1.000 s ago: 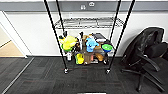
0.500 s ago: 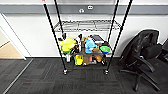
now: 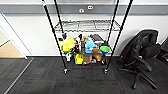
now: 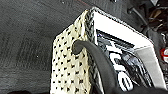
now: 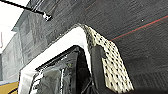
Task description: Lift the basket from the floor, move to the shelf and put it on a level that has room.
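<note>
The cream-white woven basket (image 4: 67, 70) hangs above the dark grey carpet floor (image 4: 27, 37), its black inside with white marks open to the left wrist view. My left gripper (image 4: 82, 47) grips its rim, a dark finger (image 4: 100, 62) curving over the edge. The right wrist view has the basket (image 5: 110, 62) from the other end, with my right gripper (image 5: 91, 58) on its rim and one finger (image 5: 96, 70) against the woven wall. Straight ahead in the head view stands the shelf (image 3: 120, 32), a black wire rack. Its middle level (image 3: 86, 26) is bare wire.
Colourful toys (image 3: 85, 50) crowd the rack's low tier. A black office chair (image 3: 142, 55) stands right of the rack. Tan wooden flooring (image 3: 7, 50) begins at the far left. A rack castor (image 5: 46, 17) shows beyond the basket. Carpet (image 3: 75, 80) lies between me and the rack.
The whole head picture has shifted slightly, with the rack a little lower: the camera has moved. The things themselves have not moved.
</note>
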### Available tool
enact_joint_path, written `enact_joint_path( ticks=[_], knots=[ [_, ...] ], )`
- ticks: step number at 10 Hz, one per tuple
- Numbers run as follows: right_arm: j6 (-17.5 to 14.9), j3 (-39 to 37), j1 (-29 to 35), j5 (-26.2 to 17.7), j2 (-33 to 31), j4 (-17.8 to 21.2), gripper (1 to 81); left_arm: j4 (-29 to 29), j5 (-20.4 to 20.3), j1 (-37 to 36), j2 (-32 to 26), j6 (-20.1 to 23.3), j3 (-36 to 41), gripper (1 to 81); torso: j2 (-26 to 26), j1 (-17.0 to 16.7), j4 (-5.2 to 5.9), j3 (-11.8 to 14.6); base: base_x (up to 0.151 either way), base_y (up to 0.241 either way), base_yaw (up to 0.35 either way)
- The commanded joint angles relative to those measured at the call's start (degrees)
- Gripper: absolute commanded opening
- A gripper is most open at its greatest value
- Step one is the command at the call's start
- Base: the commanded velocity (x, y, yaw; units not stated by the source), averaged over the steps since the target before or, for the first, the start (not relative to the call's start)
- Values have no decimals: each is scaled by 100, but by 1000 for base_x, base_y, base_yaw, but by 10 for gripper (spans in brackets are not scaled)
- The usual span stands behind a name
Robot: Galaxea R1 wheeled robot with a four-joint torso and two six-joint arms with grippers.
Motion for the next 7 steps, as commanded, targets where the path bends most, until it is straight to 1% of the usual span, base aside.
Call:
enact_joint_path(
  ticks=[1,3,6,7],
  knots=[
    [42,347,310,-154,-407,-33,10,-57,186,-382,-176,-2,203,10,549,-354,0,442,0,0,0],
    [42,330,161,-75,-424,-33,10,-48,186,-233,-194,16,203,10,932,-605,0,729,0,0,0],
    [42,374,64,-75,-451,-33,10,-30,177,-74,-264,34,195,10,1533,-1003,0,1193,0,0,0],
    [42,365,90,-75,-416,-33,10,-48,177,-118,-255,16,177,10,1714,-1123,0,870,0,0,0]
  ],
)
